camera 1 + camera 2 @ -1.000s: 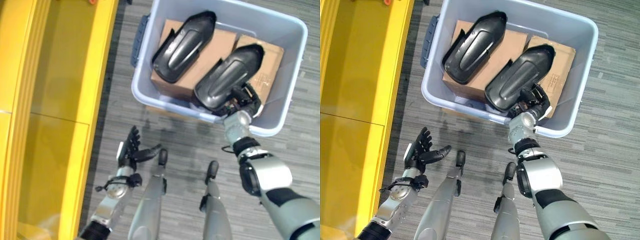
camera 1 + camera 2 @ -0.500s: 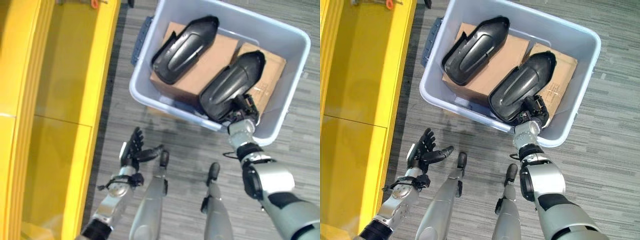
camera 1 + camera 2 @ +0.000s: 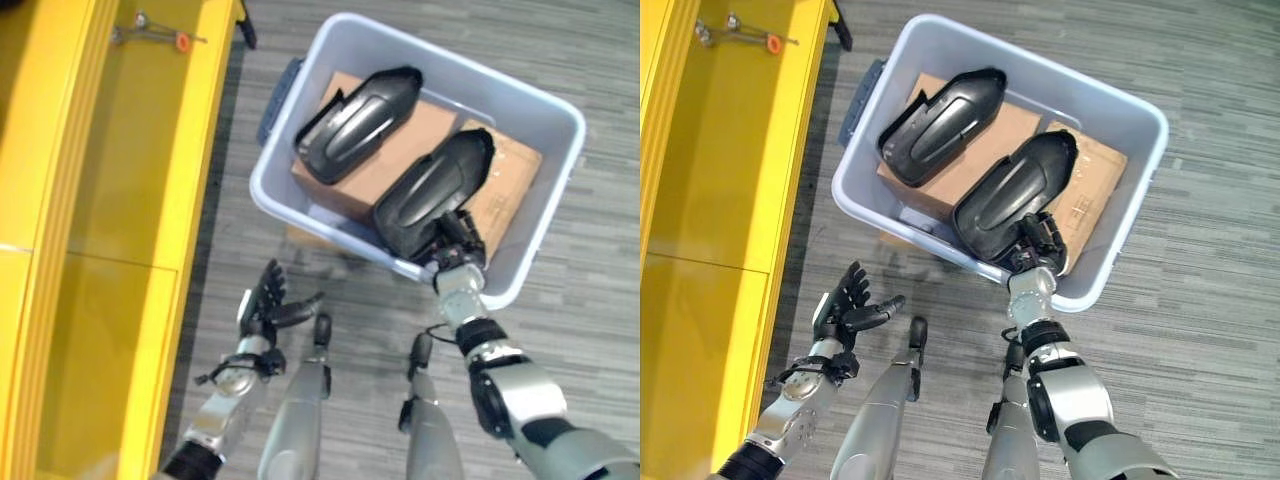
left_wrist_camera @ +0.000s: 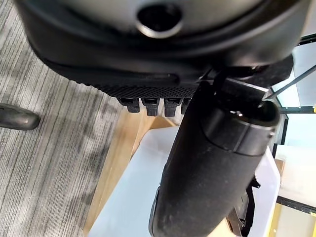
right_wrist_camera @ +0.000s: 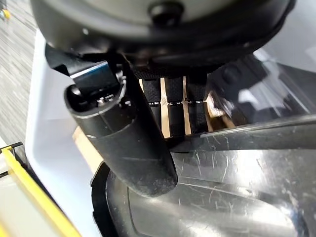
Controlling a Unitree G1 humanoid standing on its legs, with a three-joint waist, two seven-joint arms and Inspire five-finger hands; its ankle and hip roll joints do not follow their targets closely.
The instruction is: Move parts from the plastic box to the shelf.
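Down in the pale grey plastic box [image 3: 560, 180], my right hand [image 3: 455, 245] grips the near end of a glossy black moulded part [image 3: 432, 190]; my wrist view shows thumb [image 5: 123, 143] over it, fingers [image 5: 173, 111] under. A second black part [image 3: 940, 125] lies on brown cardboard [image 3: 985, 150]. My left hand [image 3: 845, 310] hangs open beside the yellow shelf [image 3: 120, 200].

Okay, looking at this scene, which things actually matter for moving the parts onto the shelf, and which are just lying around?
Part of the job:
- plastic box
- near black part, with the right hand at its near end
- far black part
- yellow shelf
- left hand, open above the floor

Just lying about:
- cardboard boxes under the parts
- small tool with an orange tip on the shelf
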